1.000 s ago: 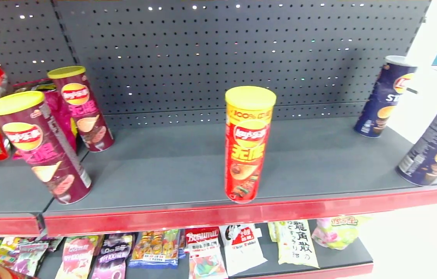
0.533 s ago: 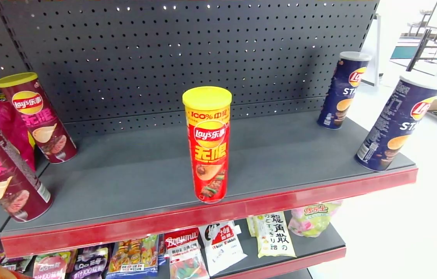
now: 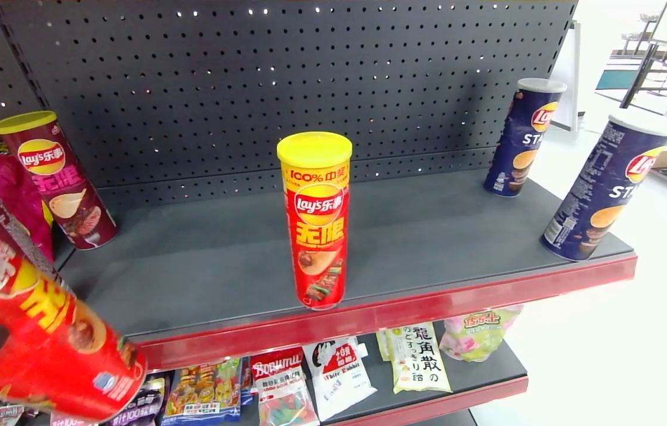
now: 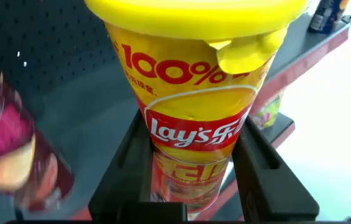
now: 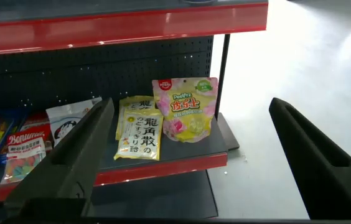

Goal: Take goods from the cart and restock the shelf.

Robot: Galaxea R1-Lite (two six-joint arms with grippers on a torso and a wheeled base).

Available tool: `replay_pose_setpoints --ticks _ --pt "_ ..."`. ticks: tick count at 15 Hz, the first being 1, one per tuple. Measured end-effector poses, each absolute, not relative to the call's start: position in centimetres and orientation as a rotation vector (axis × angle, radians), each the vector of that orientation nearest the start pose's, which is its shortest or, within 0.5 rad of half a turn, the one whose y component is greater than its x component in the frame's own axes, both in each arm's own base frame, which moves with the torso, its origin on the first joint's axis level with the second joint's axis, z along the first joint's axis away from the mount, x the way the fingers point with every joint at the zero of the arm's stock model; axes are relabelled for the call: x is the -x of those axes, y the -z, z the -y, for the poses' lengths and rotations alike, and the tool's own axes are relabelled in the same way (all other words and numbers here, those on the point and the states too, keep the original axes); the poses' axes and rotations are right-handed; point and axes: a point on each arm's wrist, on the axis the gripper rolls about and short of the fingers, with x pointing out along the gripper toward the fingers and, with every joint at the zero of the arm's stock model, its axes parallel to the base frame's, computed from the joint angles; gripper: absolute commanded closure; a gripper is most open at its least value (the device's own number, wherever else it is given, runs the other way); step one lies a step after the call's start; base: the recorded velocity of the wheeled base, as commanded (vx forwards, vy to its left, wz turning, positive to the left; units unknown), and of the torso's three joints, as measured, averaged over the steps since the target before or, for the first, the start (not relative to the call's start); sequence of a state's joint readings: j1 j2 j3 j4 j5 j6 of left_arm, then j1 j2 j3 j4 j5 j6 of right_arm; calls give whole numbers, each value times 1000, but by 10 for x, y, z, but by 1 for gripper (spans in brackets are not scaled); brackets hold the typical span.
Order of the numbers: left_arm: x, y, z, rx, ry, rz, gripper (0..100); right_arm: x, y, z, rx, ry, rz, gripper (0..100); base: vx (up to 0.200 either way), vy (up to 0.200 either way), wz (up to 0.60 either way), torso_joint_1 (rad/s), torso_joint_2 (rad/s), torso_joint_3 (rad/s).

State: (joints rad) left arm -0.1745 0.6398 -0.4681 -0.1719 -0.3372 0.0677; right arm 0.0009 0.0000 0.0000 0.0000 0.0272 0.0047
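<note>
Grey shelf deck (image 3: 428, 236) with a red front edge, black pegboard (image 3: 251, 89) behind.

Item one: my left gripper (image 4: 194, 171), fingers (image 4: 129, 174) clamped on either side of a red chip can (image 4: 194, 118) with a yellow lid. In the head view this can is tilted, near the deck's front left. I cannot tell whether it is over the deck or just before it.

Item two: my right gripper (image 5: 191, 155), fingers spread wide, holding nothing, facing the lower shelf (image 5: 163, 169) and its snack packets (image 5: 185, 115).

Stock on deck: one standing red can (image 3: 317, 225), front middle, upright; two maroon cans (image 3: 55, 177) at left; two blue cans (image 3: 605, 189) at right. The three groups stand well apart.
</note>
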Motion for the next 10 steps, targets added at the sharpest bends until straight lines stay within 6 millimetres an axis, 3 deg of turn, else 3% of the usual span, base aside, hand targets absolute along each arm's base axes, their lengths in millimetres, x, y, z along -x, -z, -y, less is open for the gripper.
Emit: replay_pose_setpoints --ticks 7,10 --pt "-151 -264 41 -64 564 9 100 23 -75 -1 -5 -29 0 0 0 0 0 0 0 0" --pt "-208 -288 59 -60 590 9 100 23 -75 -1 -4 -28 0 0 0 0 0 0 0 0"
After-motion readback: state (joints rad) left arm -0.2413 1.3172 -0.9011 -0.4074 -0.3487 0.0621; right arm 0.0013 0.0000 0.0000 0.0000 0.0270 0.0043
